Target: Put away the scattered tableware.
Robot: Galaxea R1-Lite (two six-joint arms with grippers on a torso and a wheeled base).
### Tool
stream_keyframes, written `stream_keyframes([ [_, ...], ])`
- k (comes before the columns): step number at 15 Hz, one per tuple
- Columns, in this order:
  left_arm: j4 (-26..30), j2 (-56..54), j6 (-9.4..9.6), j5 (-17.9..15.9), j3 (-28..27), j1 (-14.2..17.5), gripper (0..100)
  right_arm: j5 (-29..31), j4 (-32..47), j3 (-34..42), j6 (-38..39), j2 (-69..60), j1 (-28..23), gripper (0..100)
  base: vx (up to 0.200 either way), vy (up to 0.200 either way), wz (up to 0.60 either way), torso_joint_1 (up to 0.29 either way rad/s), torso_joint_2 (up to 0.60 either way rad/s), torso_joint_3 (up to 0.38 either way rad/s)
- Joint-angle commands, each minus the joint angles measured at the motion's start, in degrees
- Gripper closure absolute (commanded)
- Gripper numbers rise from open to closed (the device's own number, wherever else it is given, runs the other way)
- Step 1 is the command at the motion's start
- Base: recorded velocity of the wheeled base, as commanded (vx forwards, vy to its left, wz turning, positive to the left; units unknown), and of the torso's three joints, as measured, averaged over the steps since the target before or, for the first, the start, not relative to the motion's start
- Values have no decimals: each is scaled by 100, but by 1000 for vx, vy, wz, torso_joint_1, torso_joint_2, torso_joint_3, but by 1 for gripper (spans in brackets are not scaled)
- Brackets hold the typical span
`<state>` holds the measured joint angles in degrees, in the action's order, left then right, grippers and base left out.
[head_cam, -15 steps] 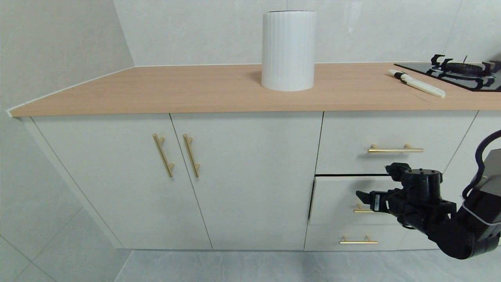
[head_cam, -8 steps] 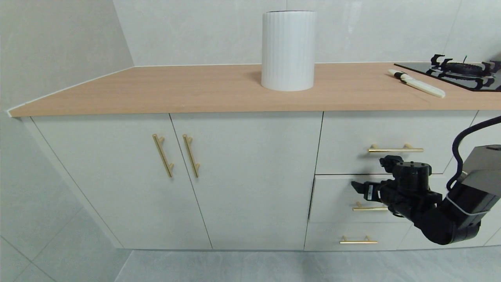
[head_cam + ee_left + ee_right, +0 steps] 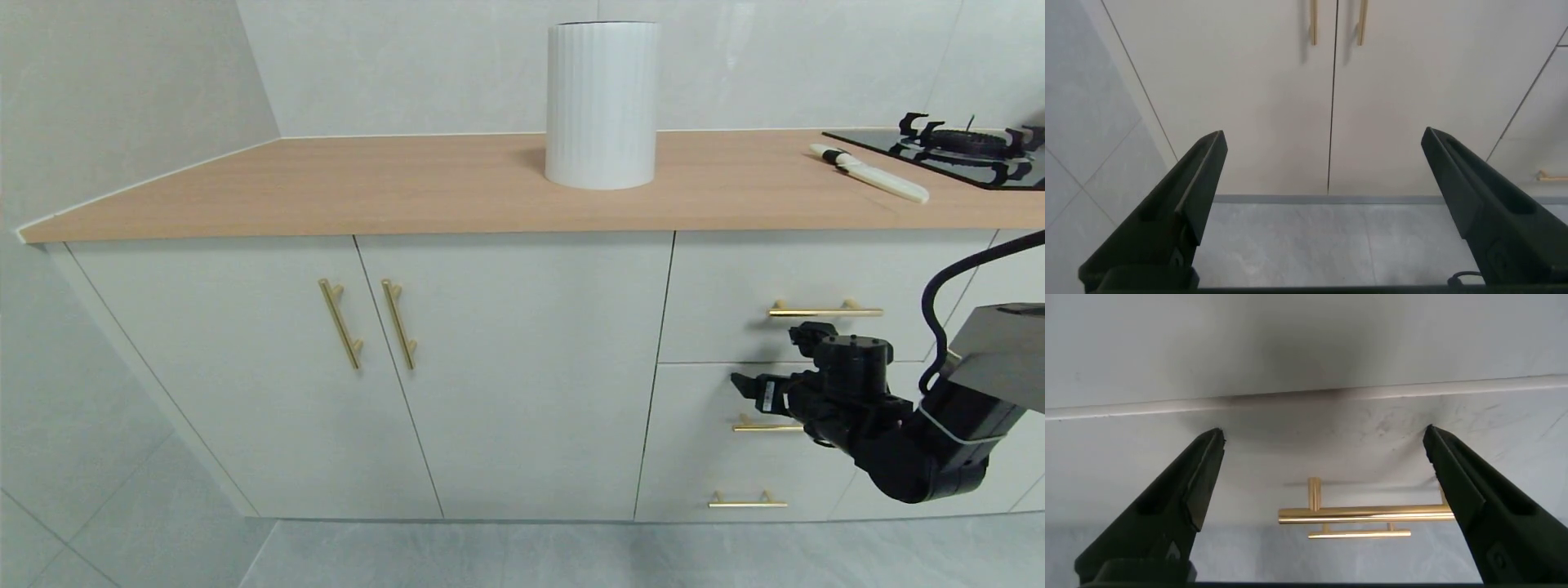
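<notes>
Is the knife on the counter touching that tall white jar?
Apart: the head view shows bare counter between the knife and the white jar.

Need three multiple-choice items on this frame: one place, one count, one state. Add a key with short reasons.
1. Where on the countertop does the knife lie?
A) left end
B) middle
C) right end, beside the stove

2. How many gold handles do the drawers carry?
A) two
B) three
C) five

3. The right gripper is:
A) open and empty
B) shut on a handle
C) shut on the knife

Key: 1C, it lies next to the burner; 2B, one handle on each of three drawer fronts; 3A, it is spread wide with nothing held.
</notes>
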<state>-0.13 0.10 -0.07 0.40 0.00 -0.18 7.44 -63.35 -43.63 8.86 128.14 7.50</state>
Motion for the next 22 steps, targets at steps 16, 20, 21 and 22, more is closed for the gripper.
stream_keyframes([
  [16, -4, 8, -1, 4, 0, 1, 0, 1041, 5281, 2755, -992, -11337, -266, 0, 0, 0, 0, 0, 0, 0],
  [20, -4, -1, -1, 4, 0, 1, 0, 1058, 6019, 2676, -974, -12313, -363, 0, 0, 0, 0, 0, 0, 0],
  [21, -4, 8, -1, 4, 0, 1, 0, 1058, 5984, 2676, -913, -12313, -363, 0, 0, 0, 0, 0, 0, 0],
  [22, -4, -1, -10, 4, 0, 1, 0, 1058, 5984, 2676, -895, -12313, -363, 0, 0, 0, 0, 0, 0, 0],
])
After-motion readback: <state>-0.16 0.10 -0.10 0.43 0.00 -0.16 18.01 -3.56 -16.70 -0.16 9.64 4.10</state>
